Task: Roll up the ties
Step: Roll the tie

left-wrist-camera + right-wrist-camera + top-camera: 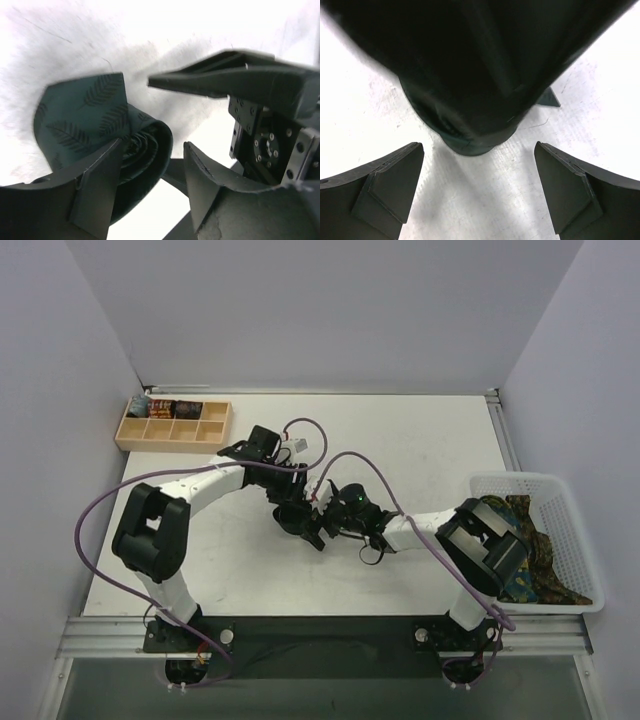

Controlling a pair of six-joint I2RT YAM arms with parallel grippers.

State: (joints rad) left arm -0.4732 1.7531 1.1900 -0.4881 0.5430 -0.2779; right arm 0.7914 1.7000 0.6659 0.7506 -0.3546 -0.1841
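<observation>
A dark green tie [95, 120] with a faint leaf pattern lies rolled into a coil on the white table, its loose end spread flat behind it. My left gripper [154, 150] is open. The coil rests against its left finger [95, 185], and a clear gap separates it from the right finger [205, 185]. My right gripper [479, 159] is wide open just in front of the same roll [470, 142], with bare table between its fingers. In the top view both grippers, the left [290, 512] and the right [320, 527], meet at the table's middle and partly hide the roll.
A white basket [575, 540] at the right edge holds more patterned ties [530, 560]. A wooden divided tray [172, 430] at the back left has small rolled items in its far compartments. Purple cables [100, 510] loop along both arms.
</observation>
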